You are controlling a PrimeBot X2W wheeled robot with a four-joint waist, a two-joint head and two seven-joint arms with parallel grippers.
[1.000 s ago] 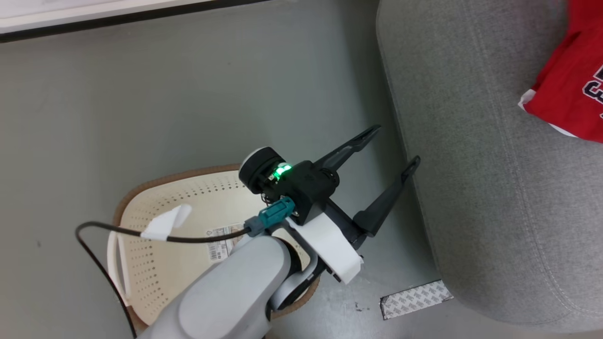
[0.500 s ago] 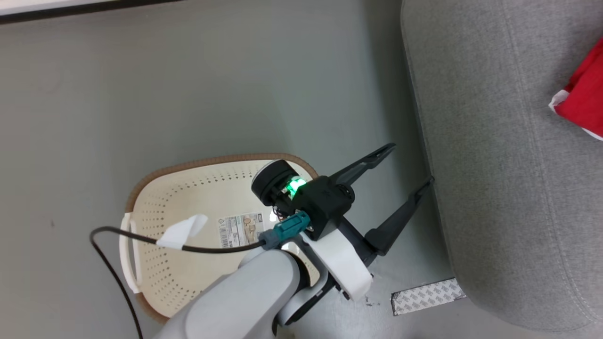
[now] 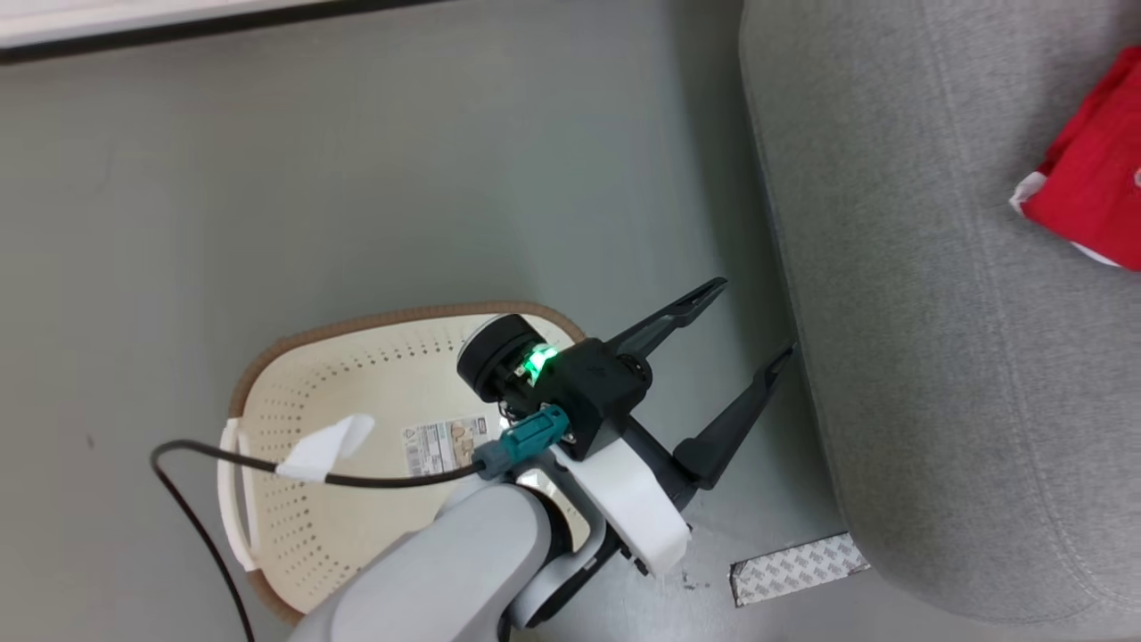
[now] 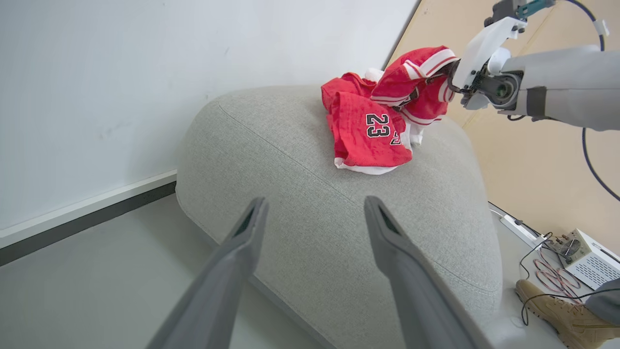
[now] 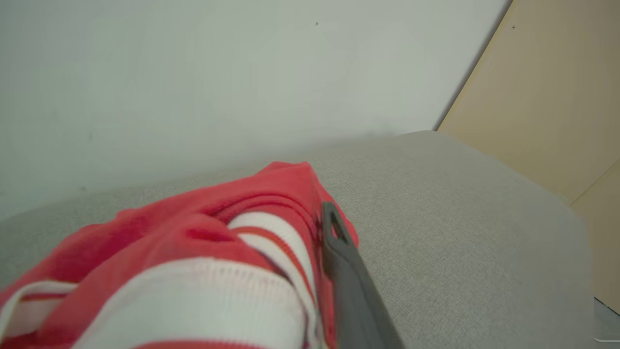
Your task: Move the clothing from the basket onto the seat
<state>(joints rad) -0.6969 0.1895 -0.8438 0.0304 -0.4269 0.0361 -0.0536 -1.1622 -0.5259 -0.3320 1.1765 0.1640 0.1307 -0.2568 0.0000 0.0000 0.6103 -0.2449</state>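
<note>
Left gripper [image 3: 751, 319] is noted with fingers spread wide; the basket [image 3: 357, 374] lies behind its wrist. Right gripper [image 4: 448, 80] is found letting go of the clothing [image 4: 368, 126], heaped on the seat [image 4: 436, 203] beneath it.

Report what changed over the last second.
The head camera swung, shifting the whole picture; the right gripper came down. The left fingers stay open by the basket, and the clothing stays on the sofa.
</note>
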